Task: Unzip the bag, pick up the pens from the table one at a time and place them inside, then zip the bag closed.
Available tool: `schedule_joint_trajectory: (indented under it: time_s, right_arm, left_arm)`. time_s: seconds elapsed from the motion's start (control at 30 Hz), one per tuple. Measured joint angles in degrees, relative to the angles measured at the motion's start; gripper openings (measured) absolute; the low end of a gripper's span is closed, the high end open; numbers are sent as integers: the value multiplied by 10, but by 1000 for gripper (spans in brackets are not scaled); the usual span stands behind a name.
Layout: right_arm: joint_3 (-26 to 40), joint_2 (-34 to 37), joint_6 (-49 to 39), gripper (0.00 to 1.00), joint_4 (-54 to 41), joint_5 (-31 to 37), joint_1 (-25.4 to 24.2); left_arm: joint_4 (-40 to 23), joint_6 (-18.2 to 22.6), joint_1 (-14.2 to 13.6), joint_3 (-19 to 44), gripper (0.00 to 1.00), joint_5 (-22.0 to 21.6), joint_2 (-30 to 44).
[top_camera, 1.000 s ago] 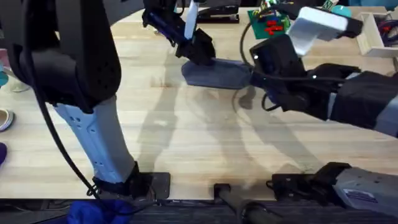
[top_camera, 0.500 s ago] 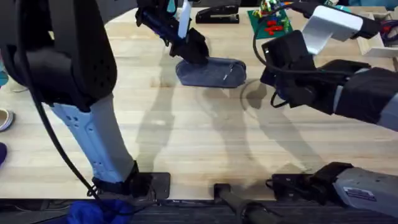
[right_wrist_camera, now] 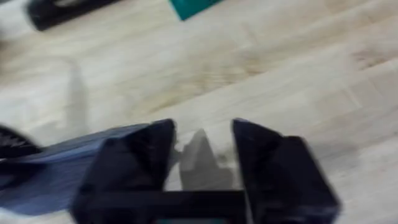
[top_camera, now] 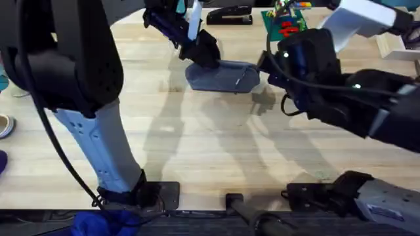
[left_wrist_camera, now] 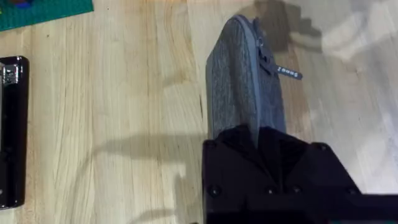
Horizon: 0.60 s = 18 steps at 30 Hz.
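Left gripper [top_camera: 209,56] clamps one end of the bag [top_camera: 223,77]; your right gripper [right_wrist_camera: 202,149], jaws apart, nears its other end. Catch the zipper pull [left_wrist_camera: 287,72] squarely.

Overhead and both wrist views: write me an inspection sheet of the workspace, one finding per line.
Surface: pale wooden table, planks bare in the middle, arm shadows across it.
Job's things: blue-grey bag held up off the table at the far middle, zipper along its top, pull tab lying loose on the fabric; pens: nothing seen.
Clutter: black stapler at the far edge; green board with red parts beside it; white tray at far right.
Grippers: left gripper shut on the bag's end; right gripper open, by the bag's other end.
Cables: black cable looping along the right arm.
Surroundings: blue cloth at the near edge.
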Motion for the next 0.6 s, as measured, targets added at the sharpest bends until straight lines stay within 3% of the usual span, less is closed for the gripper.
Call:
schedule_joint_trajectory:
  time_s: [0.07, 0.1, 0.37, 0.6]
  right_arm:
    - [0, -15, -3, 963, 0, 0, 15]
    - [0, -19, -3, 986, 0, 0, 22]
    - [0, -23, 15, 995, 1, -2, 88]
    - [0, -23, 54, 995, 0, -6, 100]
  left_arm:
    - [0, 0, 0, 0, 42, 0, 0]
    - [0, 0, 0, 0, 42, -1, 0]
    - [0, 0, 0, 0, 42, -1, 0]
    - [0, 0, 0, 0, 42, -1, 0]
